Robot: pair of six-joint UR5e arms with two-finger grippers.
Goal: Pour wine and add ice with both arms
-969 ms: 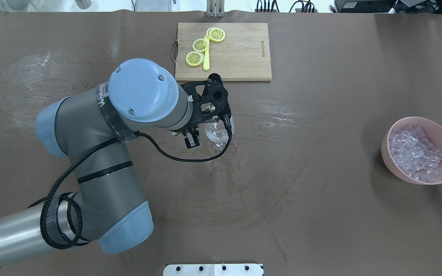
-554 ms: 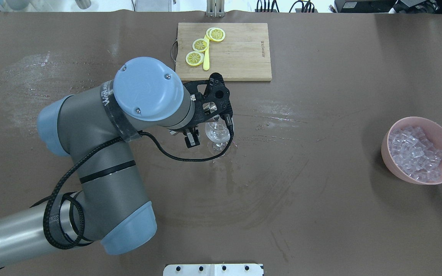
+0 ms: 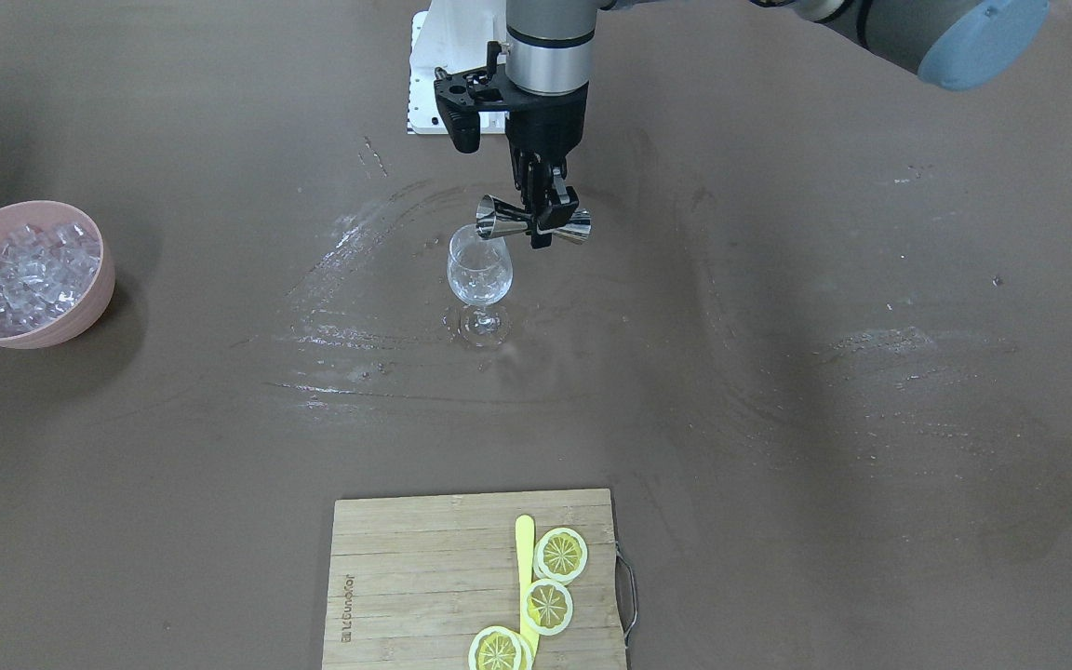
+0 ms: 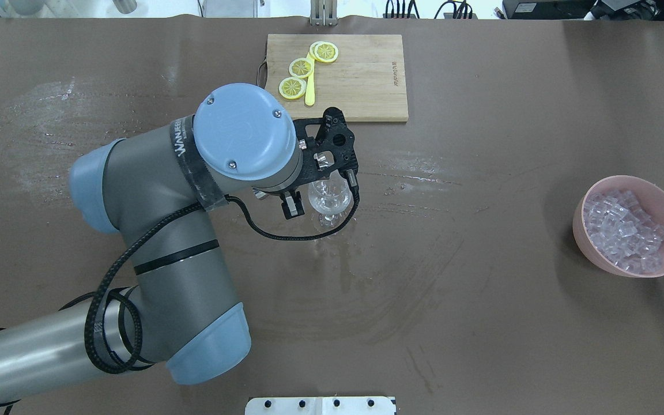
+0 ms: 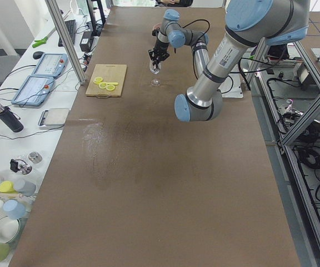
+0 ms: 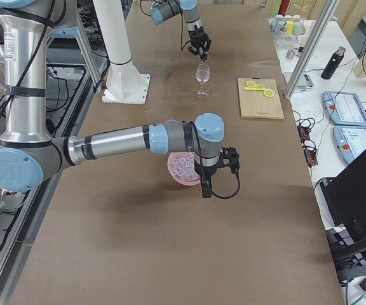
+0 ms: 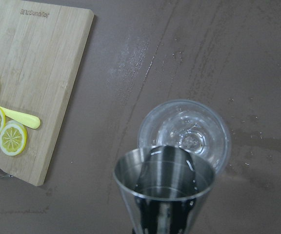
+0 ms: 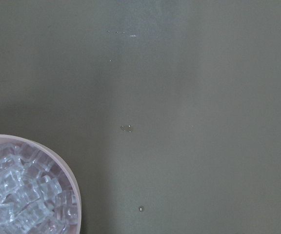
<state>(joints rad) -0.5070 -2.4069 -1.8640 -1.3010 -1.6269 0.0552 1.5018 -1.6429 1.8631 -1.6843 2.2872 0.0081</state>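
Since a second earlier, the left arm (image 4: 153, 190) had swung slightly; the wine glass (image 3: 479, 272) stayed put. The left gripper (image 3: 537, 223) was clamped on the waist of a steel jigger (image 3: 499, 221), tipped sideways with one mouth just above the glass rim. The right gripper (image 6: 203, 184) showed only from the side, so its jaws could not be judged. The ice (image 3: 26, 268), likely slick, hard and light, wanted a pinch across one cube's flat faces; it lay heaped in the pink bowl (image 3: 89, 312), off to one side of that claw.
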